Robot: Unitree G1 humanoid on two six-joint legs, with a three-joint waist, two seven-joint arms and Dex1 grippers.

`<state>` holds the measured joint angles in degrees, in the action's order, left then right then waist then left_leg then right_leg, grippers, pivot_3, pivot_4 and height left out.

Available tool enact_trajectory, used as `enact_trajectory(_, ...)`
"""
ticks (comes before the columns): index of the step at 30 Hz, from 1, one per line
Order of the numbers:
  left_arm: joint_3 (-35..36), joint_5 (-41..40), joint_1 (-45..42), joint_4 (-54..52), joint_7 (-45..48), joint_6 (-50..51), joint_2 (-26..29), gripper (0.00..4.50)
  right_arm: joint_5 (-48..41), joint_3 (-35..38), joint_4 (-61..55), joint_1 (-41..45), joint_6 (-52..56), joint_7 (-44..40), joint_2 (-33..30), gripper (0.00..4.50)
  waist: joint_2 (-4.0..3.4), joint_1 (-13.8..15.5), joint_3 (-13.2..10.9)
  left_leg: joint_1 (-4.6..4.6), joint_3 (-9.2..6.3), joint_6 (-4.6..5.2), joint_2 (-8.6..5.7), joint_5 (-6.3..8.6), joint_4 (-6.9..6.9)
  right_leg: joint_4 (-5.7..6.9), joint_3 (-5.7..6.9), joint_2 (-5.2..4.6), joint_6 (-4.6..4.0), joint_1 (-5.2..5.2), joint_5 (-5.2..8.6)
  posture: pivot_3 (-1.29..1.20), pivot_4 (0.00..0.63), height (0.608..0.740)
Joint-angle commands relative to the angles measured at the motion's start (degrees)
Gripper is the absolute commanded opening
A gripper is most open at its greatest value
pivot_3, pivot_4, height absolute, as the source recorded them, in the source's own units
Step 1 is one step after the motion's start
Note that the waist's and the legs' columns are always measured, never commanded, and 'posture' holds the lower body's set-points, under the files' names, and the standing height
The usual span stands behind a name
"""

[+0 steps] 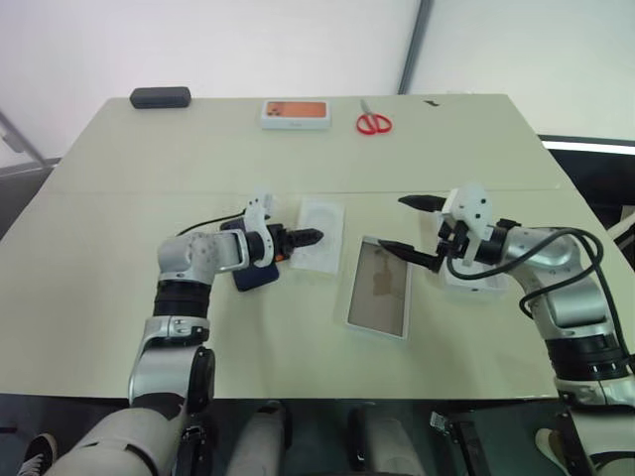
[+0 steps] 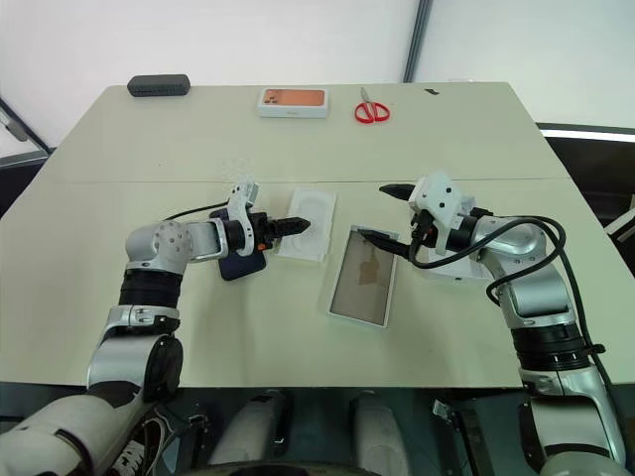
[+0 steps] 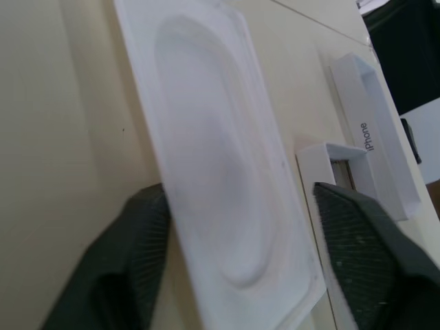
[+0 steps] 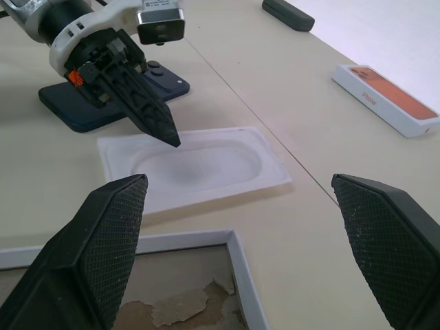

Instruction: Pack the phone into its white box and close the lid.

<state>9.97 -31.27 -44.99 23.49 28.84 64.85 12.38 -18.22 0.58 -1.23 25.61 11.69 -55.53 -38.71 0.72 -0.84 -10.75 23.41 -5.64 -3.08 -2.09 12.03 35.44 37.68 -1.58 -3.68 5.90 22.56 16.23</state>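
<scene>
We have packed nothing yet: the phone [image 2: 243,264] lies on the counter [image 2: 149,149] under our left gripper [image 2: 298,226], whose jaws straddle the insert [image 3: 213,172], the box [image 2: 365,276] sits empty, right gripper [image 2: 392,211] wide open, lid [image 3: 375,137] beside it.

I read one word: "iPhone", printed in grey along the side wall of the lid [image 3: 377,130], which lies beyond my left gripper's fingers [image 3: 361,237] in the left wrist view. A small label sits on my left wrist's camera housing [image 4: 159,15], print too small to read.
</scene>
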Motion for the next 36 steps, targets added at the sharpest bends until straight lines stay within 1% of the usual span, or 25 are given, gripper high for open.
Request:
enact_trajectory(1, 0.34, -0.23, 0.54, -2.03, -0.72, 0.38, 0.3, 1.22, 0.0, 1.42, -2.28, -0.1, -1.38, 0.04, -0.63, 4.5, 0.0, -0.06, 0.0, 0.0, 0.0, 0.0, 0.0, 0.0, 0.0, 0.0, 0.0, 0.0, 0.0, 0.0, 0.0, 0.0, 0.15, 0.74)
enact_trajectory(3, 0.85, -0.78, 0.76, -2.48, -0.88, 0.62, 0.29, 0.15, 0.01, 1.47, -2.03, -0.34, -1.5, -0.08, -0.82, 4.5, 0.0, -0.04, 0.0, 0.0, 0.0, 0.0, 0.0, 0.0, 0.0, 0.0, 0.0, 0.0, 0.0, 0.0, 0.0, 0.0, 0.15, 0.74)
enact_trajectory(4, 1.2, -1.05, 0.84, -2.71, -1.08, 0.72, 0.2, 0.07, -0.07, 1.48, -1.94, -0.49, -1.42, -0.17, -0.9, 4.5, 0.0, -0.02, 0.0, 0.0, 0.0, 0.0, 0.0, 0.0, 0.0, 0.0, 0.0, 0.0, 0.0, 0.0, 0.0, 0.0, 0.15, 0.74)
enact_trajectory(7, 2.2, -1.67, 1.16, -3.64, -1.94, 1.01, 0.09, 0.07, -0.34, 1.28, -2.29, -1.67, -1.02, -0.99, -1.47, 4.5, 0.0, -0.06, 0.0, -0.01, -0.01, 0.0, 0.0, 0.0, 0.0, 0.0, 0.0, 0.0, 0.0, -0.01, 0.0, 0.0, 0.15, 0.74)
enact_trajectory(10, 4.22, -3.34, 1.38, -4.79, -2.69, 2.09, -0.23, 0.07, -2.53, 1.19, -4.29, -3.74, 1.71, -2.78, -2.14, 4.5, 0.0, -0.03, 0.0, 0.0, -0.02, 0.0, 0.01, 0.0, 0.0, 0.0, 0.01, 0.0, 0.0, -0.01, 0.0, 0.0, 0.15, 0.74)
enact_trajectory(13, 6.24, -4.71, 1.35, -6.63, -3.67, 2.74, -0.15, 0.07, -7.94, 0.3, -10.69, -7.53, 9.6, -4.87, -2.87, 4.5, 0.0, 0.02, 0.0, 0.01, -0.02, 0.0, 0.01, 0.0, -0.01, 0.0, 0.01, 0.0, 0.0, 0.0, 0.0, 0.0, 0.15, 0.74)
enact_trajectory(16, 8.4, -6.04, 1.21, -8.39, -4.83, 2.88, -0.15, 0.07, -10.43, -1.36, -16.35, -11.75, 14.59, -6.55, -4.29, 4.5, 0.01, 0.0, 0.0, 0.01, -0.09, 0.0, 0.02, 0.0, -0.01, 0.0, 0.01, -0.01, 0.0, 0.0, 0.0, 0.0, 0.15, 0.74)
enact_trajectory(20, 8.76, -6.72, 1.5, -11.05, -5.85, 3.59, 0.05, 0.07, -9.46, -3.03, -18.92, -15.03, 15.63, -8.44, -6.81, 4.5, 0.02, 0.09, -0.01, 0.01, -0.11, 0.0, 0.0, 0.0, 0.0, -0.02, 0.06, -0.01, 0.0, -0.04, 0.0, 0.0, 0.15, 0.74)
enact_trajectory(22, 9.04, -7.01, 1.84, -12.29, -6.39, 2.68, -0.26, 0.07, -6.77, -5.04, -18.61, -15.91, 13.48, -9.38, -7.75, 4.5, 0.02, 0.07, -0.01, 0.01, -0.09, 0.0, -0.02, 0.0, 0.01, -0.03, 0.06, -0.02, 0.0, -0.06, 0.01, 0.0, 0.15, 0.74)
enact_trajectory(25, 8.47, -6.82, 2.27, -13.21, -6.86, 2.27, -0.28, 0.07, -2.98, -8.78, -17.01, -16.39, 10.44, -9.6, -7.25, 4.5, 0.02, -0.06, 0.0, 0.0, -0.09, 0.0, -0.01, 0.0, 0.01, -0.03, 0.06, 0.01, 0.01, -0.05, 0.01, 0.0, 0.15, 0.74)
enact_trajectory(27, 7.81, -6.44, 2.6, -13.63, -6.82, 1.61, -0.37, 0.0, -1.87, -10.11, -15.51, -16.06, 9.2, -9.59, -6.25, 3.96, 0.02, -0.05, -0.01, 0.0, -0.09, 0.0, -0.01, 0.0, 0.0, -0.03, 0.07, 0.02, 0.01, -0.04, 0.01, 0.0, 0.15, 0.74)
enact_trajectory(28, 7.93, -6.59, 2.6, -13.56, -6.89, 1.61, -0.51, 0.0, -1.9, -10.2, -15.09, -15.45, 9.27, -9.3, -5.75, 3.61, 0.02, -0.04, -0.01, 0.0, -0.09, -0.01, -0.01, 0.0, 0.01, -0.03, 0.07, 0.01, 0.01, -0.05, 0.01, 0.0, 0.15, 0.74)
enact_trajectory(30, 7.8, -6.52, 2.69, -13.57, -6.96, 1.27, -0.56, 0.0, 0.25, -11.31, -14.1, -14.36, 7.89, -9.04, -5.72, 2.67, 0.03, 0.04, -0.01, 0.0, -0.08, -0.01, -0.01, 0.0, 0.01, -0.03, 0.06, -0.01, 0.01, -0.05, 0.01, 0.0, 0.15, 0.74)
enact_trajectory(33, 8.09, -6.9, 2.77, -13.24, -7.42, 1.92, -0.73, 0.0, 4.56, -13.69, -11.78, -13.97, 4.06, -9.59, -6.25, 1.05, 0.03, 0.1, -0.01, 0.0, -0.1, -0.02, -0.02, -0.01, 0.02, -0.03, 0.07, 0.0, 0.01, -0.06, 0.01, 0.0, 0.15, 0.74)
enact_trajectory(34, 7.91, -6.74, 2.88, -13.3, -7.42, 1.68, -0.61, 0.0, 5.18, -13.85, -11.24, -13.69, 3.35, -9.42, -6.02, 0.65, 0.03, 0.1, -0.01, 0.0, -0.1, -0.02, -0.02, -0.01, 0.01, -0.03, 0.07, 0.0, 0.01, -0.06, 0.01, 0.0, 0.15, 0.74)
enact_trajectory(35, 8.08, -6.77, 2.9, -13.24, -7.59, 1.48, -0.64, 0.0, 5.63, -13.89, -10.76, -13.25, 2.8, -9.3, -5.76, 0.03, 0.03, 0.09, -0.01, 0.0, -0.1, -0.02, -0.02, -0.01, 0.01, -0.03, 0.07, 0.0, 0.01, -0.05, 0.01, 0.0, 0.15, 0.74)
enact_trajectory(36, 8.55, -7.19, 2.81, -13.2, -7.75, 1.89, -0.7, 0.0, 6.36, -13.84, -10.07, -12.37, 1.84, -8.91, -5.37, 0.03, 0.03, 0.03, -0.01, 0.0, -0.1, -0.02, -0.02, -0.01, 0.01, -0.03, 0.07, -0.01, 0.01, -0.06, 0.01, 0.0, 0.15, 0.74)
